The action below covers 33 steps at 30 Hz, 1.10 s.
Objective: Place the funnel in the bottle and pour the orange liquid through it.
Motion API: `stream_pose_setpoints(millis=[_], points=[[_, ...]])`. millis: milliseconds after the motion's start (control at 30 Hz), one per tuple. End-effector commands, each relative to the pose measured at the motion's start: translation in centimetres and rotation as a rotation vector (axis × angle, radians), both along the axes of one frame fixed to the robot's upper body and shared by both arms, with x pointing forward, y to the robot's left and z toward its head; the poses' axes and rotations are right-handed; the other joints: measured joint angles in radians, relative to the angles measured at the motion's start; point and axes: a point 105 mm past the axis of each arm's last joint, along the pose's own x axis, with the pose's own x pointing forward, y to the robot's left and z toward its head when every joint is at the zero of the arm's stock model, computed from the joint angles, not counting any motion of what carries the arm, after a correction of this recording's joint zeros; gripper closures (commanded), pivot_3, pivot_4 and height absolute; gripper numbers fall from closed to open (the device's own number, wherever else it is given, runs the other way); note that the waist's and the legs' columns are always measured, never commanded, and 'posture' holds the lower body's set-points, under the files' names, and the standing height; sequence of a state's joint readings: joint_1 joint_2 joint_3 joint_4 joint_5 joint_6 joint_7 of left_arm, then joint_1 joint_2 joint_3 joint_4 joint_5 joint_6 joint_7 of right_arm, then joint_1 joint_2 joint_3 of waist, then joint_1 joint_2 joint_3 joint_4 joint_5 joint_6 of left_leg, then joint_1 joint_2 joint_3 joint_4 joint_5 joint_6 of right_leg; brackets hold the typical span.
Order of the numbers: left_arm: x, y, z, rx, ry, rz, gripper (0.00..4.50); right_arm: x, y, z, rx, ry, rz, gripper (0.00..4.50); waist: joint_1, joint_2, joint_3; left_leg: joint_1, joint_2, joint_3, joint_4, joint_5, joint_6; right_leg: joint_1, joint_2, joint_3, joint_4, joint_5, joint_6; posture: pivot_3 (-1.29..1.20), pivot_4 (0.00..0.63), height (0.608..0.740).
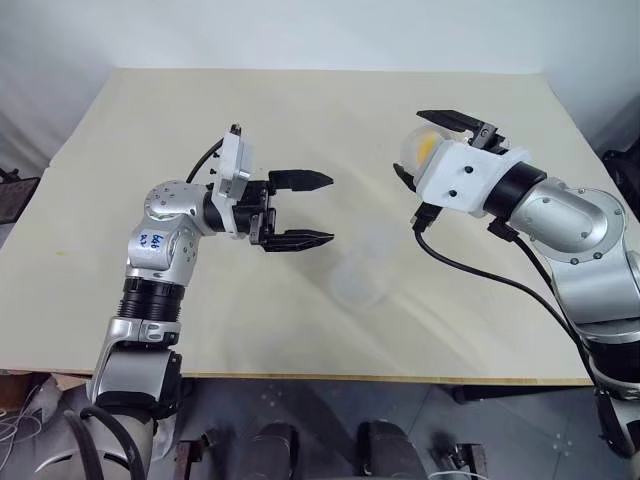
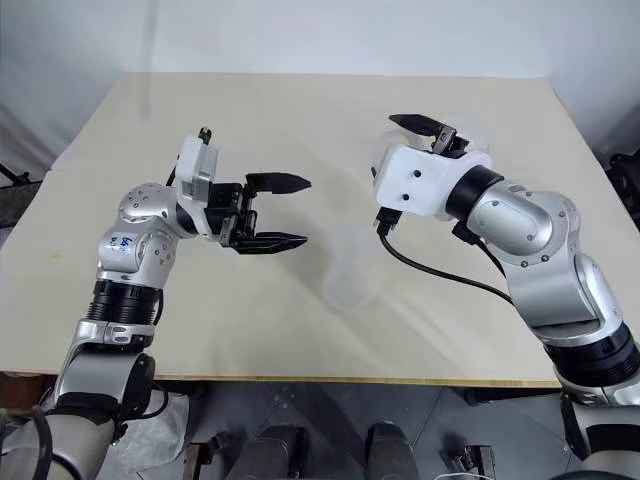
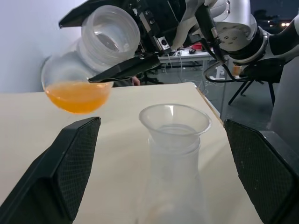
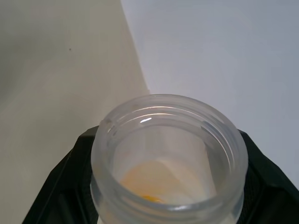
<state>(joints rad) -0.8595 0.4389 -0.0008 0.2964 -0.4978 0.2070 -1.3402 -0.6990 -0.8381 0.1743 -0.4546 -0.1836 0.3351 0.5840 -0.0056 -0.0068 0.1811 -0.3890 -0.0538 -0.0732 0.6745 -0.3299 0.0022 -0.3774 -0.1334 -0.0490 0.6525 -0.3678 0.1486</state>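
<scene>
While the right gripper (image 3: pixel 124 44) clamps the larger flask (image 3: pixel 93 56) by its neck, tilted with orange liquid (image 3: pixel 77 95) pooled low, the funnel (image 3: pixel 174 122) sits in the bottle (image 3: pixel 173 186) on the table (image 1: pixel 150 120). Light, slippery and tippy, the bottle wants steadying at its neck; the left gripper (image 1: pixel 300 210) hangs open beside it.

My own white wrist housing covers most of the larger flask (image 1: pixel 418 148) in the head views, leaving a sliver of orange liquid (image 1: pixel 425 147). The bottle (image 1: pixel 362 272) on the table (image 1: pixel 300 120) is a faint, near-invisible smear there. In my left wrist view its base runs off the edge.
</scene>
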Motion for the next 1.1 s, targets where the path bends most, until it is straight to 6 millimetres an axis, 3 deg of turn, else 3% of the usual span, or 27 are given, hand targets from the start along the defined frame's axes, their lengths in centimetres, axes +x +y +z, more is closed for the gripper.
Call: stream_pose_setpoints(millis=[33, 400, 1100], points=[[-0.2, -0.3, 0.9, 0.000, -0.042, -0.020, 0.00, -1.5, 0.9, 1.6, -0.037, -0.137, 0.032, 1.66, -0.001, 0.000, 0.000, 0.000, 0.000, 0.000, 0.000, 0.000, 0.000, 0.000, 0.000, 0.000, 0.000, 0.000, 0.000, 0.00, 0.150, 0.740], [-0.6, -0.5, 0.7, 0.007, -0.037, -0.047, 0.00, -2.2, 2.0, 0.4, -0.130, -0.210, 0.044, 1.66, -0.001, 0.000, 0.000, 0.000, 0.000, -0.001, 0.001, 0.000, 0.000, 0.000, 0.000, 0.000, 0.001, 0.000, 0.000, 0.00, 0.150, 0.740], [-1.7, -1.3, -0.1, -0.002, -0.017, -0.031, 0.00, -1.7, 1.8, -0.7, -0.268, -0.317, -0.006, 1.66, -0.002, 0.000, 0.000, 0.000, -0.001, -0.001, 0.003, 0.000, 0.000, 0.000, 0.000, 0.001, 0.003, 0.000, 0.000, 0.00, 0.150, 0.740]])
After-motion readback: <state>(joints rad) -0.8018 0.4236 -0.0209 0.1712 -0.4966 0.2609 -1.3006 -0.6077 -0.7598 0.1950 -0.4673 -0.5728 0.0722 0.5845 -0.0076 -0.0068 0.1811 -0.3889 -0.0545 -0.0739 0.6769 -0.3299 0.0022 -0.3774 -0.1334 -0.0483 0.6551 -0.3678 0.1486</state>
